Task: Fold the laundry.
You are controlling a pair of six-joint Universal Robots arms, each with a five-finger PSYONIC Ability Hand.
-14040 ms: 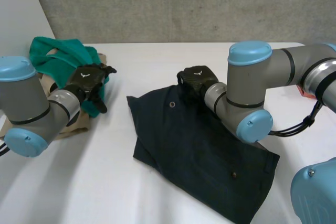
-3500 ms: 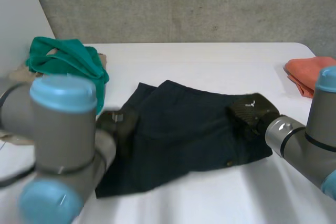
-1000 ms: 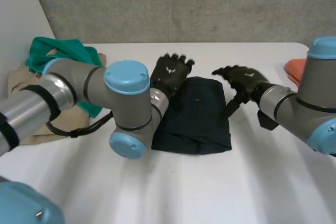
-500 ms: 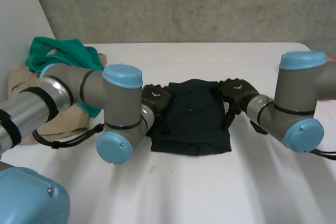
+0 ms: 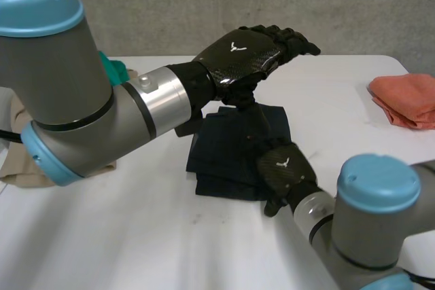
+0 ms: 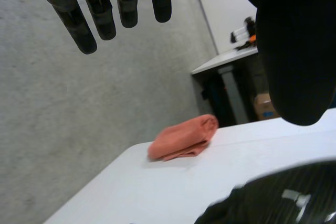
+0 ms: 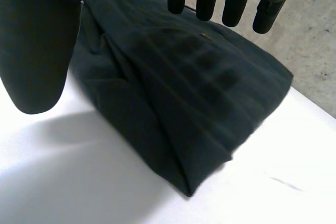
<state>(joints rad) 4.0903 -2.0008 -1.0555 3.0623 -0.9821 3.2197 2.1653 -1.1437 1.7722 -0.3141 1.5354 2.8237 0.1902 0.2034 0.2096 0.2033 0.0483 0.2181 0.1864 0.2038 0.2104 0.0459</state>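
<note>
Left hand point(image 5: 246, 52) and right hand point(image 5: 282, 169) both released, grasping nothing. Risk: right fingers snagging the folded dark garment point(image 5: 228, 153) would disturb its layers.

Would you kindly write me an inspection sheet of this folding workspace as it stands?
Surface: white table.
Job's things: dark folded garment, mid-table; folded orange cloth, far right; teal garment and beige garment, far left.
Clutter: nothing seen.
Hands: left hand open, above the dark folded garment; right hand open, at its near edge.
Cables: black ones at both arms.
Surroundings: grey concrete wall.
</note>
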